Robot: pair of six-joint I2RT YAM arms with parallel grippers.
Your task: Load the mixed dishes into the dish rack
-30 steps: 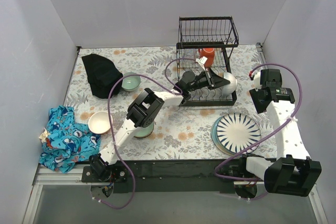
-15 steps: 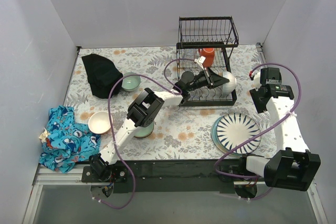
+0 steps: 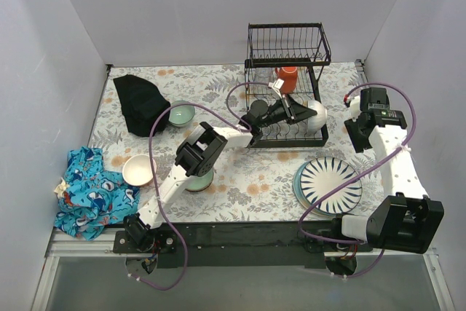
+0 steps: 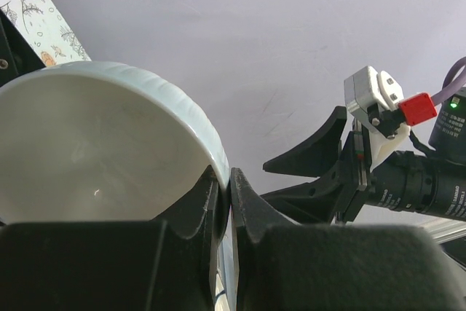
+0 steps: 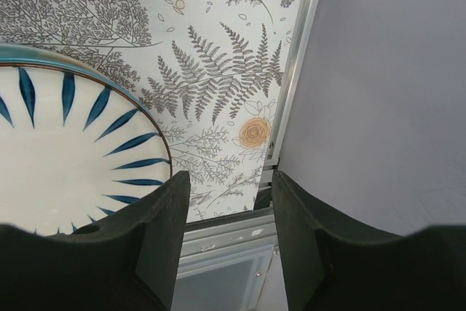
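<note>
At the left of the overhead view lie the blue cloth (image 3: 91, 187) and the black cloth (image 3: 138, 103); neither is yours to load. A white bowl (image 3: 138, 170) sits on the table (image 3: 247, 176) just beside the blue cloth, and a green bowl (image 3: 180, 114) sits just beside the black cloth. Both are well apart from the rack (image 3: 287, 43).

Your left gripper (image 3: 297, 112) reaches across to the rack's lower tier. Its wrist view shows the jaws pinched together on the rim of a pale bowl (image 4: 95, 143), one finger inside the wall and one outside. From above, that bowl hangs at three o'clock from the gripper, tipped up on edge at the right end of the lower tray. The orange mug (image 3: 286, 78) stands in the rack at about eleven o'clock from it. I judge your coming move to be lowering this bowl between the wires and letting go. Whether its lower edge touches the tray already, I cannot tell from these views.

Further right, the striped plates (image 3: 328, 183) lie stacked flat on the table toward the front edge. Your right gripper (image 3: 368, 132) hovers near the right wall, and its own camera shows the fingers (image 5: 156, 231) apart with nothing between them. The plates lie at seven o'clock from it, so this arm is much the nearer one for them.
</note>
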